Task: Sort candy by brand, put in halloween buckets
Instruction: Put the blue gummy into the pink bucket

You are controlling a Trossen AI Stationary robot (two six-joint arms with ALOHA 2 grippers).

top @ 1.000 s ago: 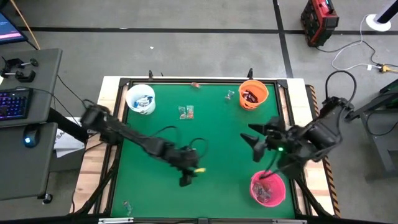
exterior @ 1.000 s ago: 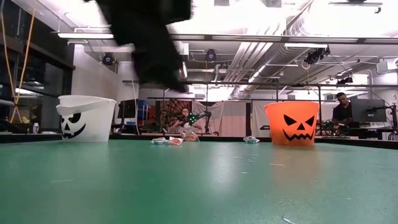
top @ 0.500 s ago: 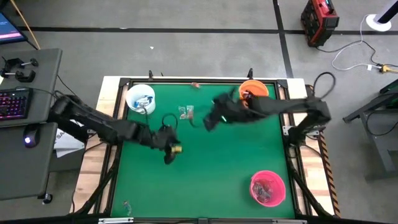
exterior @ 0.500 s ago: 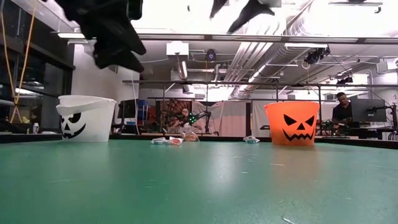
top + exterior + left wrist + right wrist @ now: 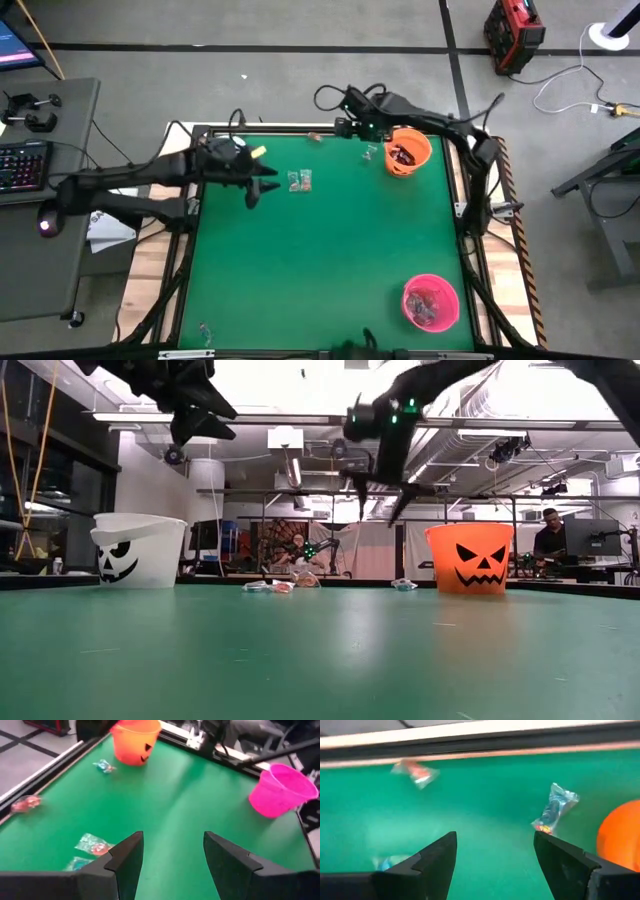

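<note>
**Both claws spread and empty above the far half of the table**

The left gripper hangs with its two dark fingers spread wide and nothing between them. Just beside its tips, toward the table's middle, lie two clear wrapped sweets, one greenish-blue and one orange-red. Behind its wrist, at the far left corner, stands the small round white plastic pail with a black jack-o'-lantern face; from above the arm hides most of it, so what it holds cannot be told.

The right gripper hovers over the far rail, its jaws likewise wide apart and holding nothing, as its wrist view shows. Just beside it, near the rail, lies a small reddish wrapped sweet. On its other side a clear wrapper with a blue sweet rests on the green table mat, between the claw and the round orange plastic pail. That pail stands near the far right corner and has dark brown and red sweets in it.

Well apart from both claws, at the near right, the bright pink plastic pail holds a heap of small wrapped sweets. One more tiny wrapped sweet lies alone at the near left corner.
</note>
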